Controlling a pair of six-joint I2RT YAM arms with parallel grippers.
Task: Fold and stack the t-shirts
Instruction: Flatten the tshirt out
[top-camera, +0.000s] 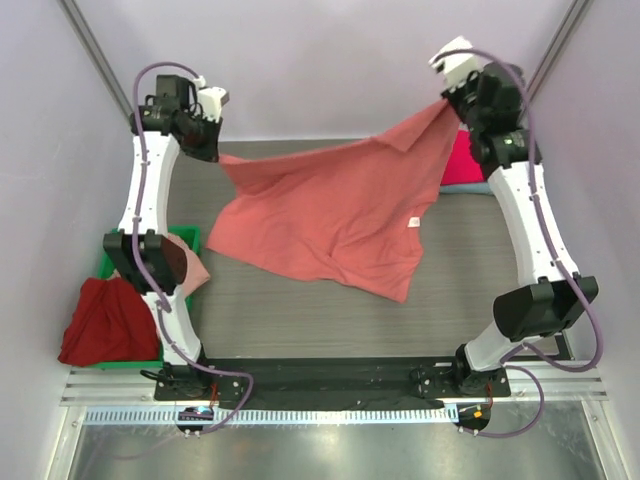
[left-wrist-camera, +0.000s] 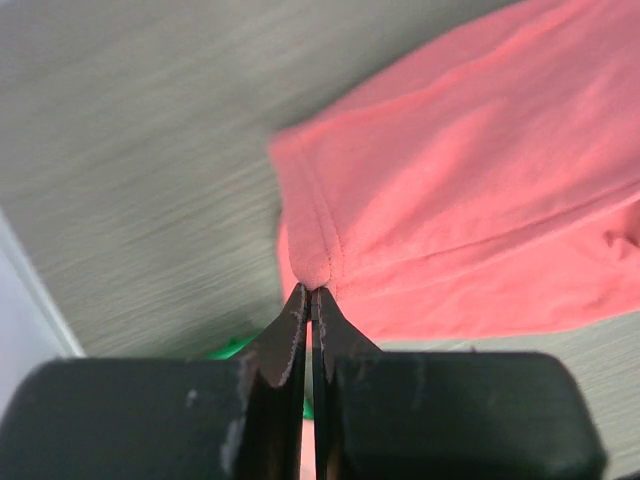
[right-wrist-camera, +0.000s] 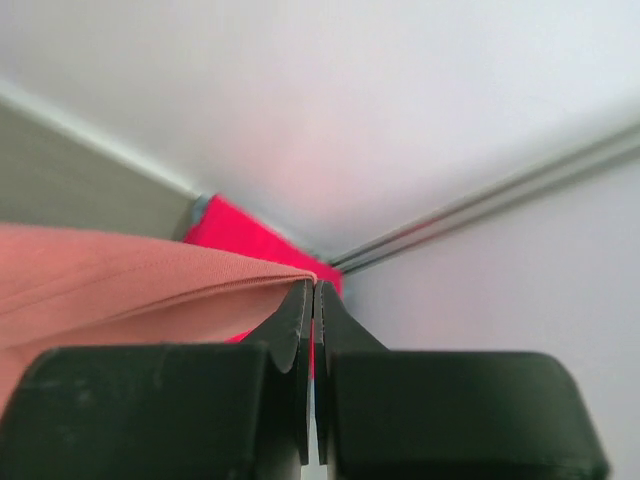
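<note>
A salmon-coral t-shirt (top-camera: 330, 215) with a small white label hangs spread above the table, held up by two corners. My left gripper (top-camera: 212, 152) is shut on its far-left hem corner; the left wrist view shows the cloth (left-wrist-camera: 470, 190) pinched at the tips of that gripper (left-wrist-camera: 311, 292). My right gripper (top-camera: 452, 103) is shut on the far-right corner, raised high by the back wall. In the right wrist view the cloth (right-wrist-camera: 120, 280) runs left from the closed gripper (right-wrist-camera: 314, 285). A magenta t-shirt (top-camera: 462, 160) lies folded at the far right on a grey-blue one (top-camera: 468, 188).
A green bin (top-camera: 188, 238) stands at the left beside the left arm. A dark red t-shirt (top-camera: 105, 320) spills over its left side and a pale pink one (top-camera: 194, 270) lies in it. White walls close the back and sides.
</note>
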